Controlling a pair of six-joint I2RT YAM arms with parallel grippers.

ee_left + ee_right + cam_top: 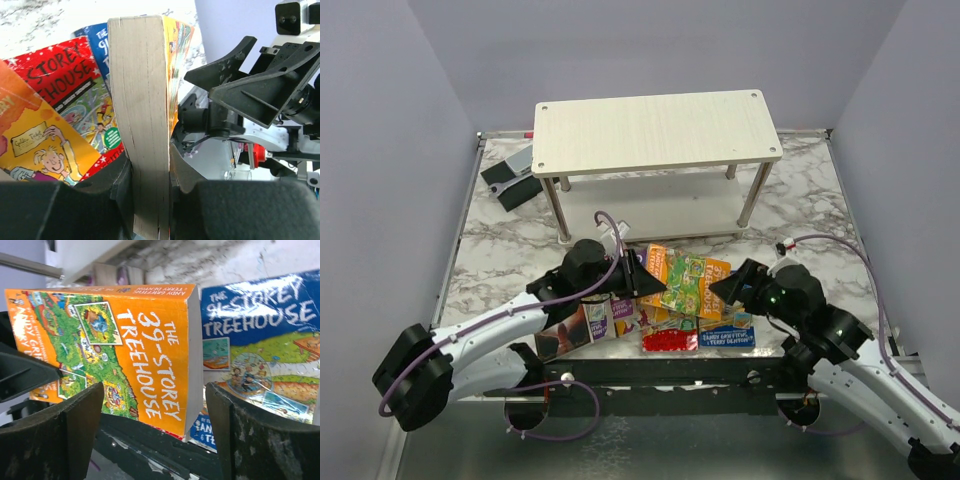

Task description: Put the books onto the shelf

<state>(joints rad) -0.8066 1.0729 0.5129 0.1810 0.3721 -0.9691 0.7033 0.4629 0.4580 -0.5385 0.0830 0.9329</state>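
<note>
Left gripper [150, 180] clamps the orange book [142, 100]; right gripper [155, 415] gapes beside it, other books [695, 335] beneath, shelf [655, 130] beyond.

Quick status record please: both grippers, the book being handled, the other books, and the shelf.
left gripper: shut on orange book, clamping its page edge
right gripper: open, facing that book's title end, holding nothing
orange book: tilted up above the pile, in front of the shelf
other books: red book, blue book and purple book lie on the table
shelf: no book visible on either board
</note>
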